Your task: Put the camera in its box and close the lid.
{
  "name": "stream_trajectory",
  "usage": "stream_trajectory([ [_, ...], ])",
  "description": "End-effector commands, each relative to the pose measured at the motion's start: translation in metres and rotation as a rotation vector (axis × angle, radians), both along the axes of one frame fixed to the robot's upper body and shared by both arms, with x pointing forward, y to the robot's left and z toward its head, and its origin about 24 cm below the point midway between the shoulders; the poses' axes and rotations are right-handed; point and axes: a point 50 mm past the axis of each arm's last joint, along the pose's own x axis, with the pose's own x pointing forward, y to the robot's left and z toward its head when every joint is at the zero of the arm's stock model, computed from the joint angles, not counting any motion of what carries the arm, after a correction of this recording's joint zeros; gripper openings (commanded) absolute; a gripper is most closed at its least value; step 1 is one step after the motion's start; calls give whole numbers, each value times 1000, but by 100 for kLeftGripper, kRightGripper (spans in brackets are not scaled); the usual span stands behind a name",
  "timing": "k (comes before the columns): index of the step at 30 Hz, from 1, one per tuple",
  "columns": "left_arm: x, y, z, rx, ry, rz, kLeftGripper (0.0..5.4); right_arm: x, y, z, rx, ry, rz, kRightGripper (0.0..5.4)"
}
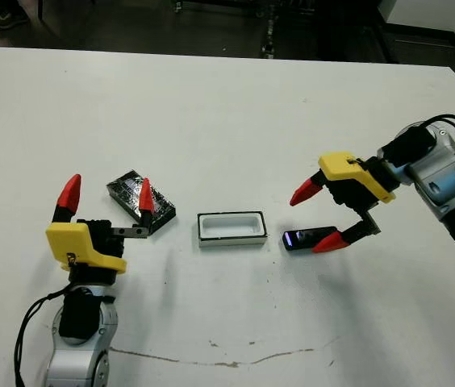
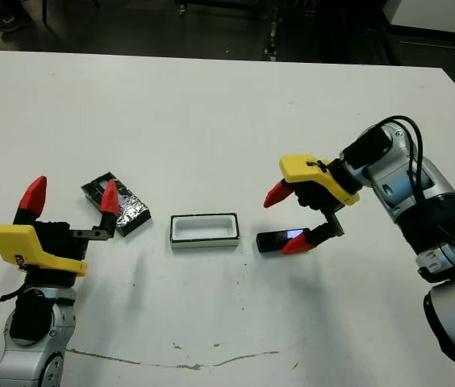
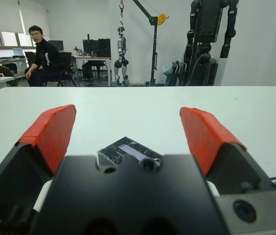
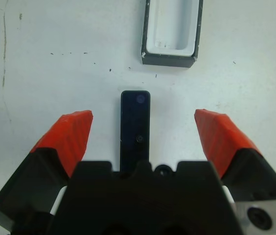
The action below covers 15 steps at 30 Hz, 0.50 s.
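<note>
Two sets of jaws stand open over my white desk [image 1: 227, 121]: the left gripper [image 1: 106, 200] empty, just in front of the lid [image 1: 129, 187]; the right gripper [image 4: 145, 134] straddling the camera [image 4: 135, 122], which lies flat just right of the open box [image 1: 230, 229]. My worry is a skewed pinch; closing off-centre on so slim a bar could twist it or flick it across the desk, and a tilted drop could leave it propped on the box's wall. Beyond, a seated person [image 3: 39, 54] watches. No readable writing or brand shows anywhere
</note>
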Motion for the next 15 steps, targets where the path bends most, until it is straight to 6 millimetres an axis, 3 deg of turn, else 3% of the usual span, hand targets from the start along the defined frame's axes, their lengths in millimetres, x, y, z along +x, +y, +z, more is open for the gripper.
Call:
stream_trajectory([
  [1, -2, 1, -3, 7, 21, -1, 539, -1, -3, -5, -15, 22, -21, 540],
  [15, -4, 1, -2, -13, 38, -6, 539, -7, -9, -14, 11, 22, -29, 540],
])
